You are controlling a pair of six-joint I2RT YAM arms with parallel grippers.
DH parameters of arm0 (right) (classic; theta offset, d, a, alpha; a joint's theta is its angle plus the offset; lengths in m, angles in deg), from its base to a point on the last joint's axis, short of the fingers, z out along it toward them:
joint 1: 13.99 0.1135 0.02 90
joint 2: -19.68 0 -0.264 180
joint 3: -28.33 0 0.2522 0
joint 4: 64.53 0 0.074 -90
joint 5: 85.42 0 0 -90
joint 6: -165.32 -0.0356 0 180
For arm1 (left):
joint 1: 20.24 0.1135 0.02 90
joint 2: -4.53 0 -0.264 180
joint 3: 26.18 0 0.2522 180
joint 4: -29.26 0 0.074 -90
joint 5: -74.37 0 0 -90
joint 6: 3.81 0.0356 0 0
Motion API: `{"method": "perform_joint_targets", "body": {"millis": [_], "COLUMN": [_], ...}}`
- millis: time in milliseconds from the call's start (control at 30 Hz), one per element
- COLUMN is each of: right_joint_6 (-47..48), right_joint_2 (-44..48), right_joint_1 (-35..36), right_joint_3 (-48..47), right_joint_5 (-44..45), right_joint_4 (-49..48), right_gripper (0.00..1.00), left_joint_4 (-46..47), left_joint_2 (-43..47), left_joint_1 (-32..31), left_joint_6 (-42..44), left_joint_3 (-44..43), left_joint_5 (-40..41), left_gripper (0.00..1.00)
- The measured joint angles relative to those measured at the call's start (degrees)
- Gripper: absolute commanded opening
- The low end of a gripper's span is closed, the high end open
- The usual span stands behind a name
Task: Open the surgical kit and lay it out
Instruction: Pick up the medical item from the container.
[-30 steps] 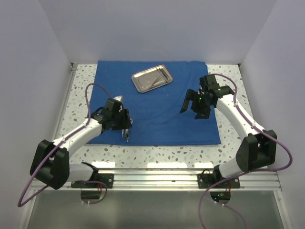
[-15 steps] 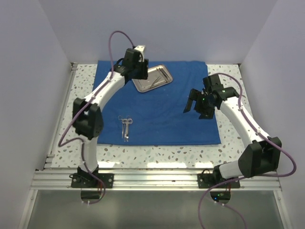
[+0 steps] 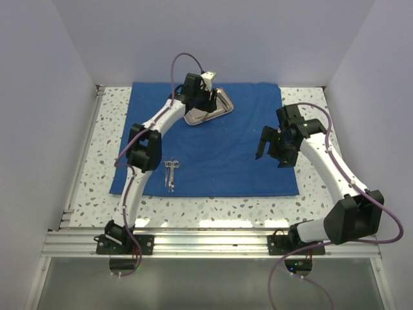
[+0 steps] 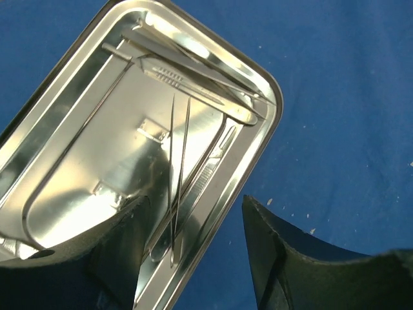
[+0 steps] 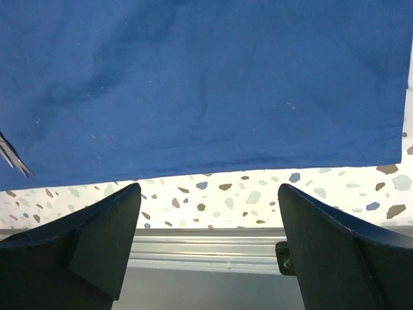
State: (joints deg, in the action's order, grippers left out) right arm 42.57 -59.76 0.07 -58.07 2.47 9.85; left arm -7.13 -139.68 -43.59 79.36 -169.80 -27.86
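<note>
1. The speckled worktop (image 3: pixel 95 132) shows as a bare strip just left of the royal-blue drape (image 3: pixel 226 152). The drape lies spread flat over most of the worktop.
2. A pair of ring-handled forceps (image 3: pixel 171 173) lies on the drape's near-left part. Its rings point toward the drape's far edge and its tips toward the near edge. Nothing touches it.
3. The left arm reaches across the drape's left side to its far-centre area. The left end effector (image 3: pixel 204 108) hangs there with its fingers spread and nothing between them.
4. Directly under that end effector, on the drape's far-centre part, sits the shiny rectangular steel tray (image 3: pixel 223 106), turned at an angle to the drape's edges.
5. The left wrist view shows thin pointed tweezers (image 4: pixel 179 161) on the tray floor. A longer flat steel instrument (image 4: pixel 193 82) with a ribbed grip leans along one tray wall. Another slim ribbed instrument (image 4: pixel 210 169) lies beside the tweezers.
6. The right end effector (image 3: pixel 271 148) hovers above the drape's right part, clear of the cloth. Its fingers are spread wide and it holds nothing.
7. In the right wrist view, the drape's near edge meets the speckled worktop.
</note>
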Motion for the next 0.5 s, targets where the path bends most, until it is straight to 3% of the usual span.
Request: {"method": "perform_joint_targets", "body": {"millis": [500], "right_joint_6": [-2.27], "right_joint_2": [-1.14], "right_joint_1": [0.0], "right_joint_3": [2.64], "right_joint_5": [1.16], "right_joint_4": [0.35], "right_gripper": [0.91], "left_joint_4": [4.22], "left_joint_2": [-6.08], "left_joint_1": [-0.61], "left_joint_6": [1.53], "left_joint_3": [-1.51], "left_joint_5": [0.57], "left_gripper": [0.64]}}
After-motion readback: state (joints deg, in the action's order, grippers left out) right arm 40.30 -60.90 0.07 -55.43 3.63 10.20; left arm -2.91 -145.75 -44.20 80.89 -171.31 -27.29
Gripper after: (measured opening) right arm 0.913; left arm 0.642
